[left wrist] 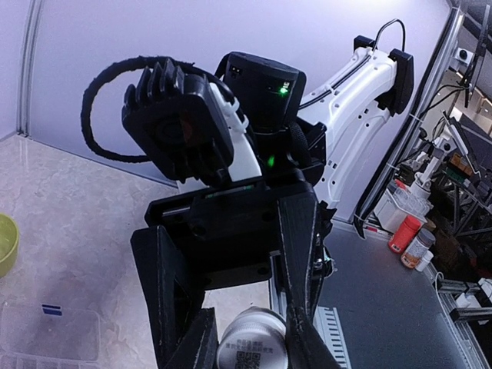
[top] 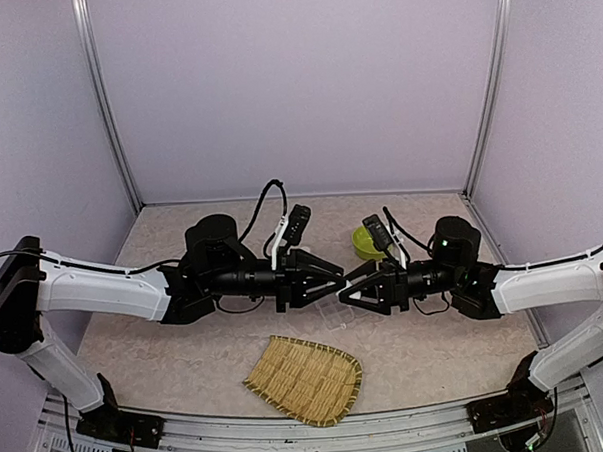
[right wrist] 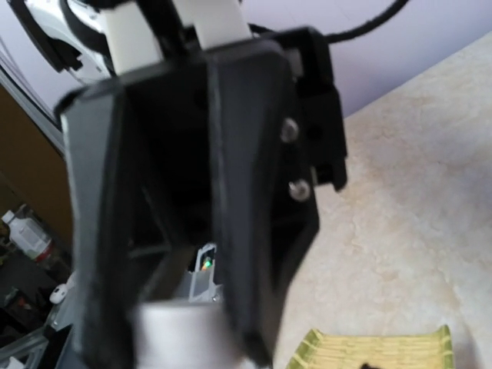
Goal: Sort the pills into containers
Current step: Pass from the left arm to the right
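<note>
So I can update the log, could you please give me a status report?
Left gripper shut on bottle. Right gripper straddling bottle's end, grip unclear. Organiser box below them. Nothing seen in the way.

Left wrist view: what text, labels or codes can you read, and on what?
No legible text.
Small round whitish bottle in the left gripper: a square code and fine print, too blurred to read.
Flat clear plastic organiser box: short dark blue bar, no letters.
Background bottles: labels too small.
</note>
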